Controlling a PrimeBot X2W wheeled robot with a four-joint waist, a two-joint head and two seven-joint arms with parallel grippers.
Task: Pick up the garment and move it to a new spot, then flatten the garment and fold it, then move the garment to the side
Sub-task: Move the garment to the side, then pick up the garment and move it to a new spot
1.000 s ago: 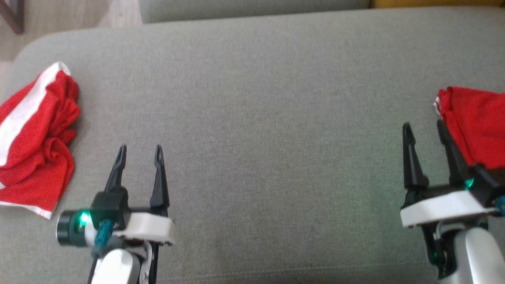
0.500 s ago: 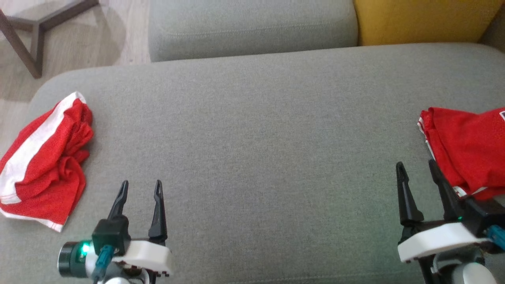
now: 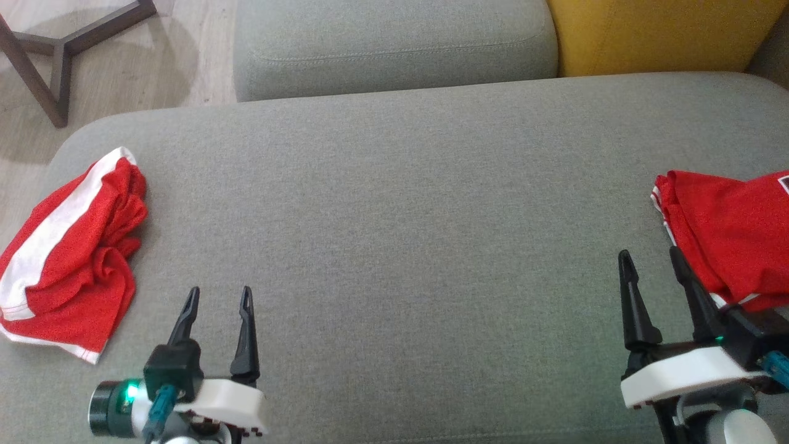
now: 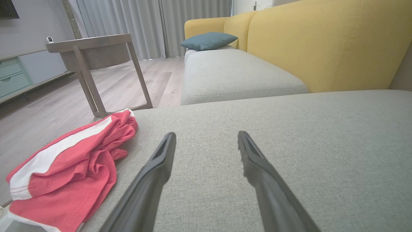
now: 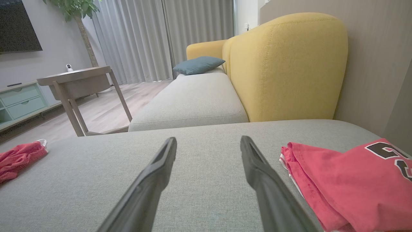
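A crumpled red garment with a white stripe lies at the left end of the grey cushion; it also appears in the left wrist view as the red garment and far left in the right wrist view as the same garment. A second red garment with dark lettering lies flatter at the right end, seen closer as the lettered garment. My left gripper hovers open, just right of the crumpled one. My right gripper is open, beside the lettered garment's left edge.
A second grey cushion and a yellow sofa back lie beyond. A wooden side table stands on the floor at the far left. A blue pillow rests on the far seat.
The head camera has tilted up, so the far cushion, yellow back and table legs came into view. Both grippers stay open in about the same places.
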